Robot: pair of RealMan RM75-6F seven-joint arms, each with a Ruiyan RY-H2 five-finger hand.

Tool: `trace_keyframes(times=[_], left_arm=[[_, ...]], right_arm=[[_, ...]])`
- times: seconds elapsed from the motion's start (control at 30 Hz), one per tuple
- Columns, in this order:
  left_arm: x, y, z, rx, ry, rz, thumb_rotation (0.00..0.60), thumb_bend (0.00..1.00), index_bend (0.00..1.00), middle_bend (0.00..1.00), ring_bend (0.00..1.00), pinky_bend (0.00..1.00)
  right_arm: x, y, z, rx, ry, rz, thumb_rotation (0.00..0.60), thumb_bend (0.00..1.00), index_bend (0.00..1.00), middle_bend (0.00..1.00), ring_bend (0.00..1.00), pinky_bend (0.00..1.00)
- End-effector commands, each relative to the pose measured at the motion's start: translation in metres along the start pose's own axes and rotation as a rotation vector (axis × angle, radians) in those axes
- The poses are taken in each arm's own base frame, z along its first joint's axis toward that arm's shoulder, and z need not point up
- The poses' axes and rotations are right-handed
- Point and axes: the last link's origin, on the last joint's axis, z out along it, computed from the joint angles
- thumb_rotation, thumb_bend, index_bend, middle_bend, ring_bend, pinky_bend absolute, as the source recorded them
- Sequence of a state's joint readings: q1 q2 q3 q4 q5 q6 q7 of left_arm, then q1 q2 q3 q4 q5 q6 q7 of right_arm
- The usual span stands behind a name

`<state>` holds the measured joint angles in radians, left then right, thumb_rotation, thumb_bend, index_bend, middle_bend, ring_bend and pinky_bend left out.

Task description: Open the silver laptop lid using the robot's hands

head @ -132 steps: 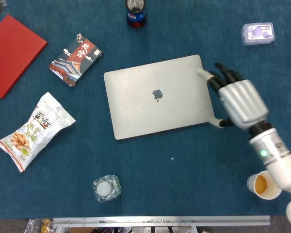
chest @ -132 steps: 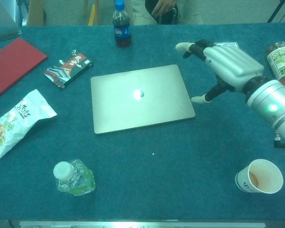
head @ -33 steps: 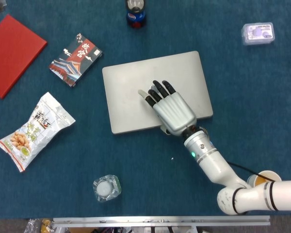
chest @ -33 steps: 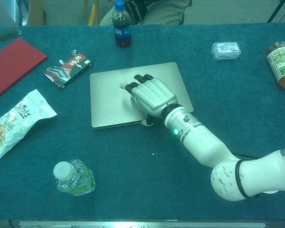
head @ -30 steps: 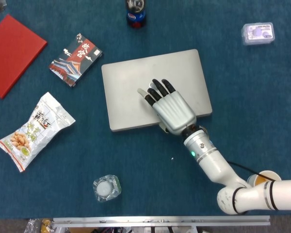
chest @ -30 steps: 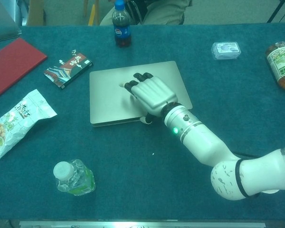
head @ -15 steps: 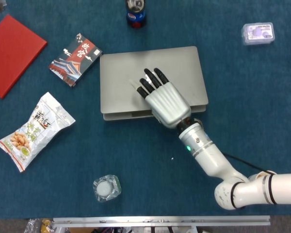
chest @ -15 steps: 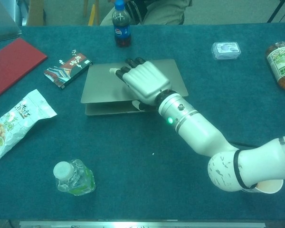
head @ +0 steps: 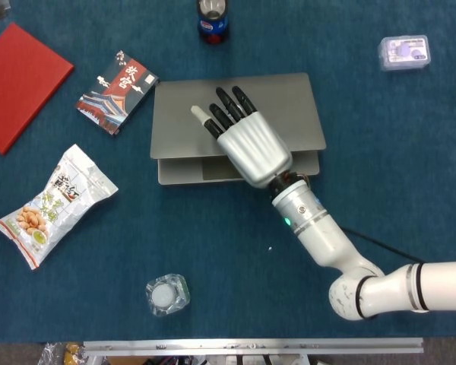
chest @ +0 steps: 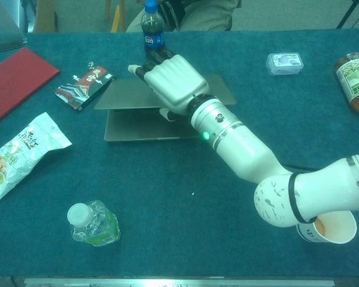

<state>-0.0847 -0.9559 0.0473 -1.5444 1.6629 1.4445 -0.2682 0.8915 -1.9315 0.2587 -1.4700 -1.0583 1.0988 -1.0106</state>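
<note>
Gripping laptop lid [head: 289, 114] front edge: right hand [head: 247, 148] fingers [head: 226, 106] over top, lid part-raised.

Laptop [head: 182, 133] mid-counter [head: 410, 137], right hand [head: 247, 148] on its lid, soda bottle [head: 212, 19] behind, snack box [head: 118, 91] and book [head: 19, 82] left, nut bag [head: 55, 203] front-left, water bottle [head: 166, 295] in front.

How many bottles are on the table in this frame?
3: a cola bottle at the far edge behind the laptop, a clear bottle near the front left, and a brown bottle lying at the far right, seen only in the chest view.
</note>
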Motion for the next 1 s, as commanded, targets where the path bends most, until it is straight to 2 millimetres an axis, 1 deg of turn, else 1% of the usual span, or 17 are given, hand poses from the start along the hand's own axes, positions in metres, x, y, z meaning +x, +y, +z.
trace_keyframes(times=[0.03,0.33,0.53,0.83,1.0], left_arm=[[-0.003,0.005,0.005,-0.029,-0.023,-0.001,0.6,0.42,0.23,0.2,0.1,0.07],[-0.015,0.023,0.026,-0.156,-0.108,0.014,0.6,0.42,0.23,0.18,0.1,0.07],[-0.029,0.041,0.043,-0.252,-0.184,0.031,0.6,0.42,0.23,0.16,0.1,0.07],[-0.05,0.061,0.065,-0.336,-0.262,0.03,0.6,0.42,0.23,0.14,0.1,0.07],[-0.058,0.076,0.075,-0.383,-0.293,0.052,0.6,0.42,0.19,0.11,0.1,0.07]], right_arm=[[0.003,0.001,0.003,-0.005,0.009,-0.01,0.6,0.28,0.12,0.21,0.04,0.11],[0.012,0.003,0.011,-0.025,0.031,-0.032,0.6,0.28,0.12,0.21,0.04,0.11],[0.016,0.002,0.015,-0.03,0.043,-0.042,0.6,0.28,0.12,0.21,0.04,0.11],[0.016,0.003,0.019,-0.031,0.051,-0.071,0.6,0.28,0.12,0.21,0.04,0.11],[0.017,0.002,0.021,-0.029,0.055,-0.074,0.6,0.28,0.12,0.21,0.04,0.11]])
